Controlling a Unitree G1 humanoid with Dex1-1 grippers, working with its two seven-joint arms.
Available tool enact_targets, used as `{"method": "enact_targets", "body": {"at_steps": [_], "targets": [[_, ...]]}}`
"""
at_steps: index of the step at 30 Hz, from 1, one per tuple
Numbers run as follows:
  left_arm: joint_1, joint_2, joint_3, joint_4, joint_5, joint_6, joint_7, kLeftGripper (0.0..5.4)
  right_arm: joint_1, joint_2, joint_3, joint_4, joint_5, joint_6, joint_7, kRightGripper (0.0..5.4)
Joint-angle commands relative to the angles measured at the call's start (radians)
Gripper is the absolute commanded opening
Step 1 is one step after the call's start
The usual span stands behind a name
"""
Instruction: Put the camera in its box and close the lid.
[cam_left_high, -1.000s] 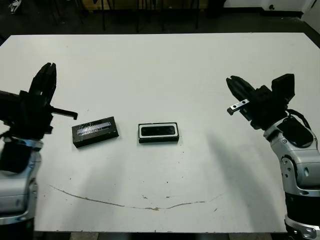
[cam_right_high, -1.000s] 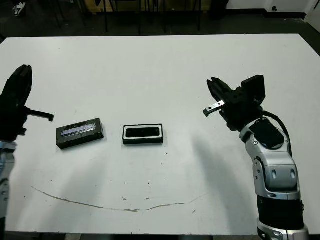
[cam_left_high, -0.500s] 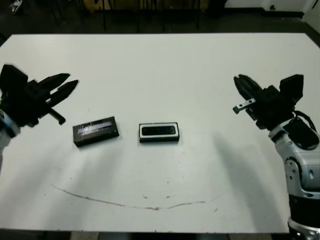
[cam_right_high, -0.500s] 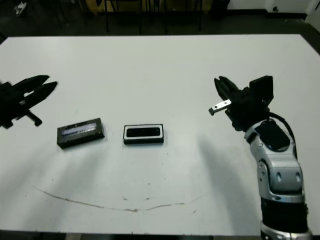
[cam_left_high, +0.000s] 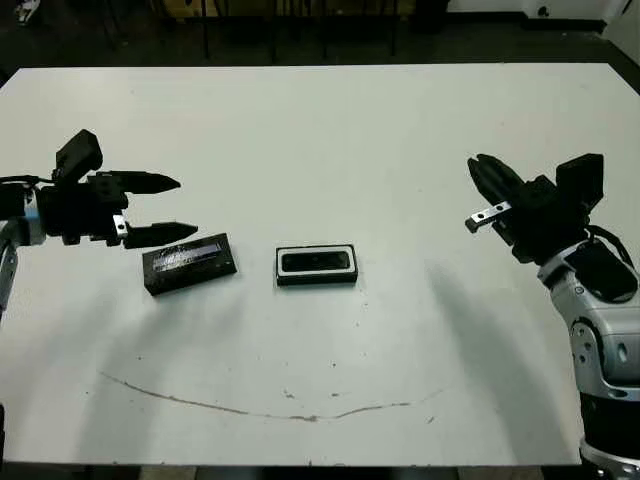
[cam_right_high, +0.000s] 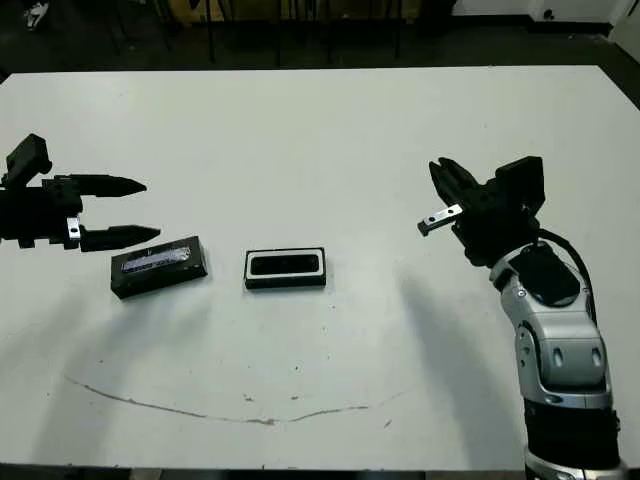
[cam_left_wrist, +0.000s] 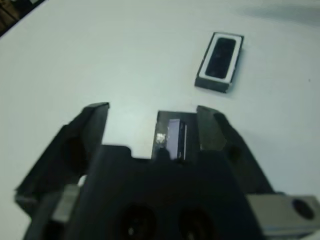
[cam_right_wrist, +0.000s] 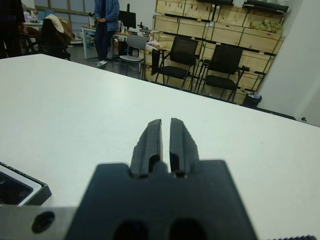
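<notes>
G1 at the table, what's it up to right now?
The camera already lies in the box, near the middle of the white table. The lid is not on yet; it lies flat on the table beside the box, on the robot's left. The left tool is open and hovers just by the lid without holding it. The right tool is shut, empty, and held well off to the right.

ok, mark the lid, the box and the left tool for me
lid (cam_left_high: 190, 264), left eye view, on the label strip across its top face.
box (cam_left_high: 317, 277), left eye view, on its front white rim.
left tool (cam_left_high: 168, 207), left eye view, midway between its open fingertips.
</notes>
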Motion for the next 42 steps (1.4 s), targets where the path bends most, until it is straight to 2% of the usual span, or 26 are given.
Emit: {"method": "enact_targets", "body": {"at_steps": [1,3,10,15,22,42], "targets": [[-0.017,0.005,-0.019,0.055,0.023,-0.02,-0.042,5.02,0.014,-0.01,0.01,0.017,-0.008,0.009,0.001,0.0],[-0.021,0.006,-0.026,0.069,0.031,-0.025,-0.062,5.38,0.013,-0.012,0.013,0.02,-0.011,0.011,-0.001,0.0],[-0.032,-0.004,-0.034,0.12,0.03,-0.019,-0.128,5.38,0.011,-0.012,0.012,0.047,-0.005,0.007,0.002,0.0],[-0.043,-0.024,-0.015,0.183,0.0,-0.043,-0.197,5.38,0.012,-0.011,0.012,0.061,-0.005,0.007,0.002,0.0],[-0.044,-0.031,0.02,0.206,-0.035,0.025,-0.197,5.38,0.01,-0.016,0.018,0.083,-0.011,0.006,0.003,0.0],[-0.02,-0.047,-0.056,0.195,0.033,-0.052,-0.249,5.38,0.012,-0.029,0.024,0.086,-0.031,0.006,0.008,0.0]]}}
